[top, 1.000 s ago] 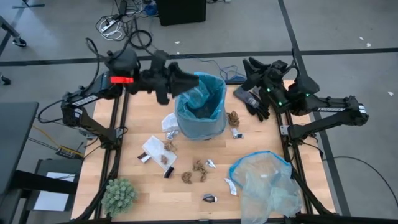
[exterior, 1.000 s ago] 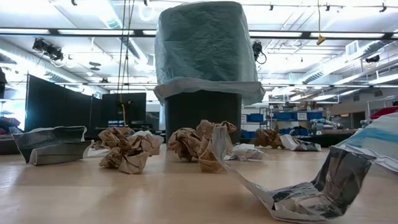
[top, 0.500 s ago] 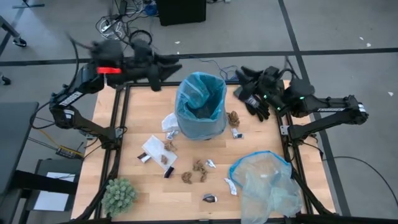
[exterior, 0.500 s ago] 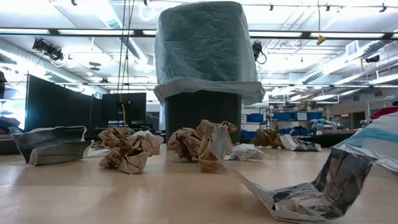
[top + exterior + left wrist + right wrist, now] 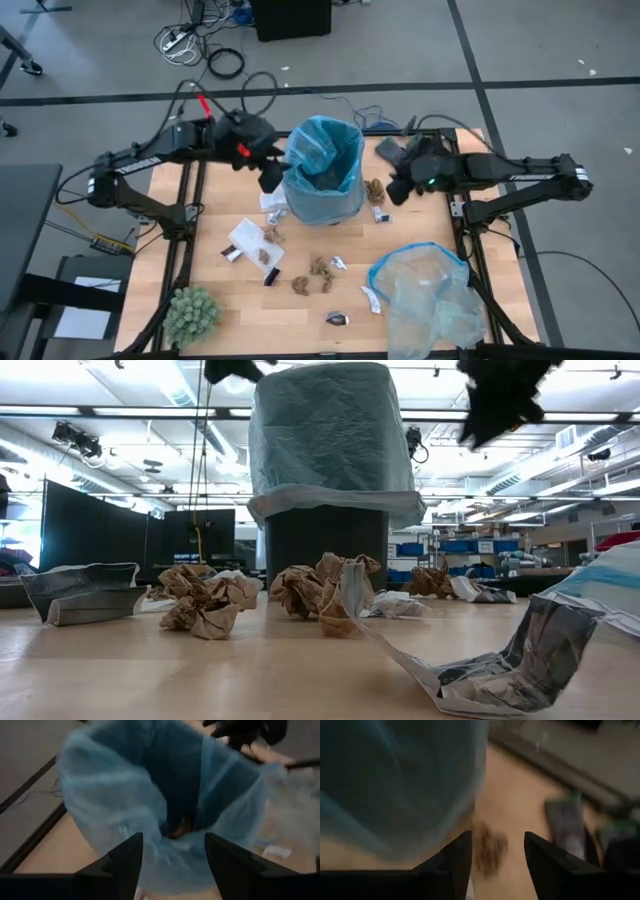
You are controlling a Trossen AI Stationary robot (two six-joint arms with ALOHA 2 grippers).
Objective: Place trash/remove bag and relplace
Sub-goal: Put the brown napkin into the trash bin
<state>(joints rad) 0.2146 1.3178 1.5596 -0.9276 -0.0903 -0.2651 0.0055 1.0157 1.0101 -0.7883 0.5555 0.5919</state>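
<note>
No readable writing anywhere, your bag [image 5: 322, 170] stood upright, mouth up, on the counter [image 5: 222, 190], left gripper [image 5: 172, 851] and right gripper [image 5: 497, 851] flanked it, jaws parted, holding nothing, trash [image 5: 320, 272] scattered nearby.

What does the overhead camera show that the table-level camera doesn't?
Only the high view shows the green spiky ball and both arms whole, the left gripper and right gripper flanking the bin. Only the low view shows the bin's dark wall below the liner and the room behind. Both show the blue bag lining the bin and crumpled brown paper on the table.
</note>
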